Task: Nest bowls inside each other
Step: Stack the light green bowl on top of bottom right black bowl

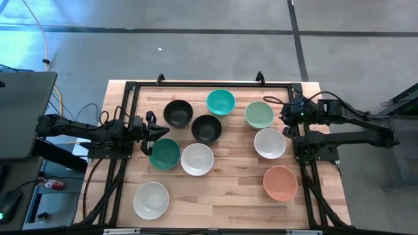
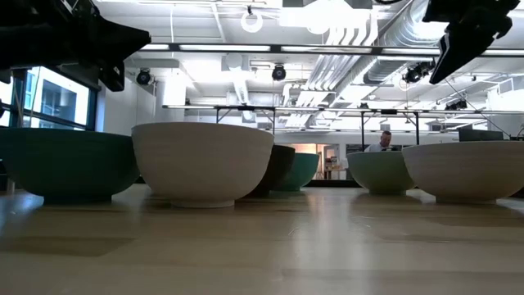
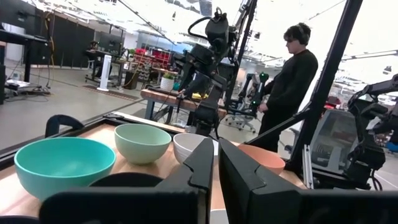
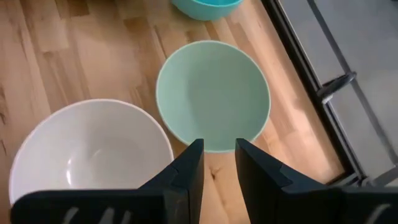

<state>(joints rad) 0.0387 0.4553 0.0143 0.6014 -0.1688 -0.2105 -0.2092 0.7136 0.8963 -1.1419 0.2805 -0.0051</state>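
I see nine bowls spread singly over the table. My left gripper, fingers together, sits at nine o'clock; my right gripper, fingers slightly apart and empty, hovers above the mint bowl at two o'clock.

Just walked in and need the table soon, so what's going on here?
Two robot arms are set to nest bowls, but nothing is stacked yet: all nine bowls sit separately on the wooden table. The left gripper, shut and empty, sits by the dark green bowl. The right gripper, slightly open and empty, hovers above the mint bowl.
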